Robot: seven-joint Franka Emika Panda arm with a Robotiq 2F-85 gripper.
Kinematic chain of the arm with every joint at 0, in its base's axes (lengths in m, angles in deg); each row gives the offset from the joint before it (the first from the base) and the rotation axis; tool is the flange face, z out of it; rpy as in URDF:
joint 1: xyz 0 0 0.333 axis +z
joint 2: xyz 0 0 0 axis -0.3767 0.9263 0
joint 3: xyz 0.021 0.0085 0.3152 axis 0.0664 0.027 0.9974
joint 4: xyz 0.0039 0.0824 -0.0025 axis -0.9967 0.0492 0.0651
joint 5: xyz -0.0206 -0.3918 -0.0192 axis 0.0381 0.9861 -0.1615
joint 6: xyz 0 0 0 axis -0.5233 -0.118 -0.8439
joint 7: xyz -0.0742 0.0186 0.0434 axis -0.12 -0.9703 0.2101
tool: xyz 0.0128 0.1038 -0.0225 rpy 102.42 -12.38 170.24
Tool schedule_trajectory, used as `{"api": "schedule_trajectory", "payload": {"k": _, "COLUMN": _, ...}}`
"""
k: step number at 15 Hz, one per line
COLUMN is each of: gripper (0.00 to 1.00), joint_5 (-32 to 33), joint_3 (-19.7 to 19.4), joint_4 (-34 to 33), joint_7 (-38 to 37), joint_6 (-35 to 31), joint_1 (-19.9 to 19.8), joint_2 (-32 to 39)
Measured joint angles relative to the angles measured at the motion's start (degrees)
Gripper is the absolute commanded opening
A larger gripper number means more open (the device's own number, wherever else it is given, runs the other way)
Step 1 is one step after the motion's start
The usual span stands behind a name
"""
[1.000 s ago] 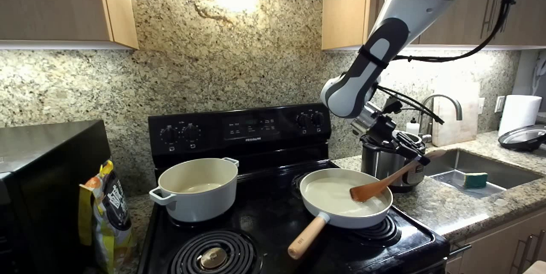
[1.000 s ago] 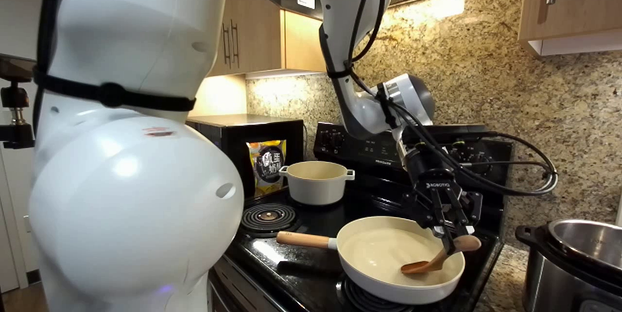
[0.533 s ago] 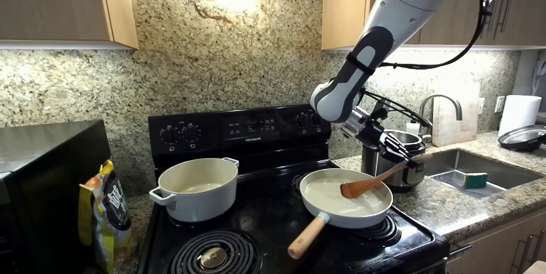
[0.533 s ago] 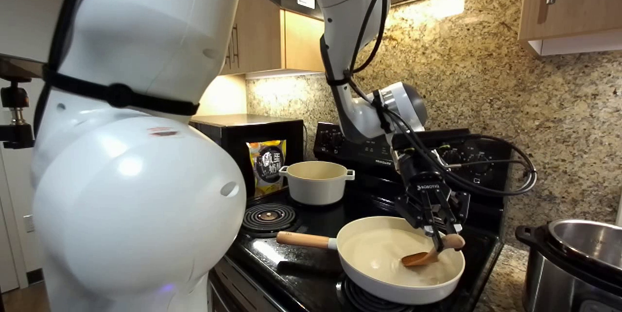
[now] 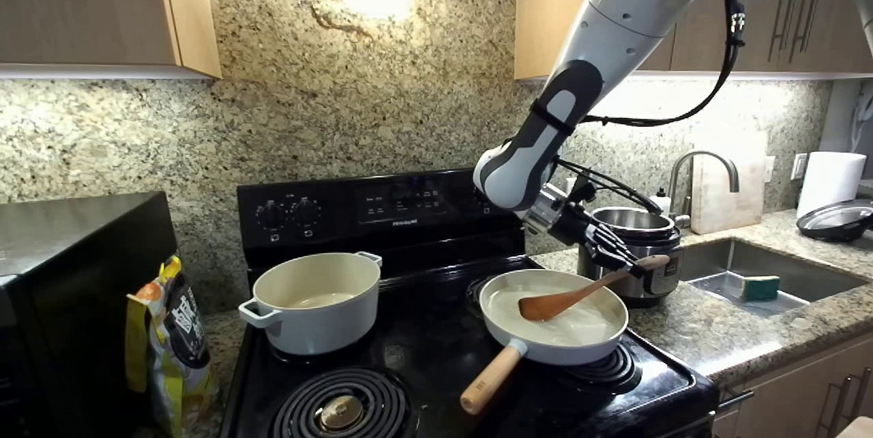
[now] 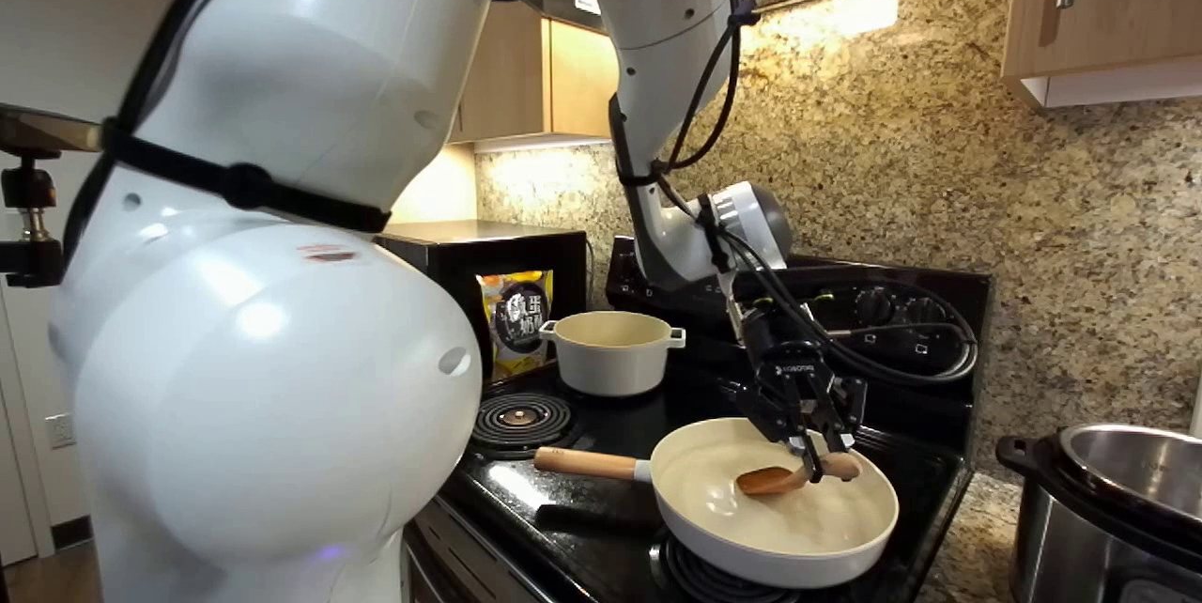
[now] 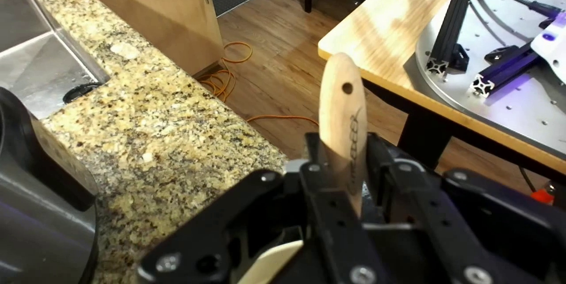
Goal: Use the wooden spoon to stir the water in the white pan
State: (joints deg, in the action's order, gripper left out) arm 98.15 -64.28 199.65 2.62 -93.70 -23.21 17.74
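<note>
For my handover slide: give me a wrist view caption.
Wooden spoon held in the jaws, its holed handle end jutting past them, speckled counter at picture left and wood floor beyond.

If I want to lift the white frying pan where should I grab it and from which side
Probably the middle of its wooden handle, from the front of the black stove. It is long, slim and juts out that way. The gripper, holding the wooden spoon, is at the opposite side of the pan, so the handle looks free.
</note>
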Motion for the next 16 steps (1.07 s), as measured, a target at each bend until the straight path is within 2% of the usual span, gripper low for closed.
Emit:
{"api": "schedule_trajectory", "payload": {"k": 9, "gripper": 0.07, "joint_5": 4.55, "joint_3": 2.95, "joint_4": 1.21, "joint_7": 5.55, "joint_6": 0.01, "joint_1": 1.48, "joint_2": 1.42}}
{"api": "schedule_trajectory", "payload": {"k": 16, "gripper": 0.07, "joint_5": 7.26, "joint_3": 2.50, "joint_4": 6.34, "joint_7": 5.69, "joint_6": -0.01, "joint_1": 0.92, "joint_2": -2.20}}
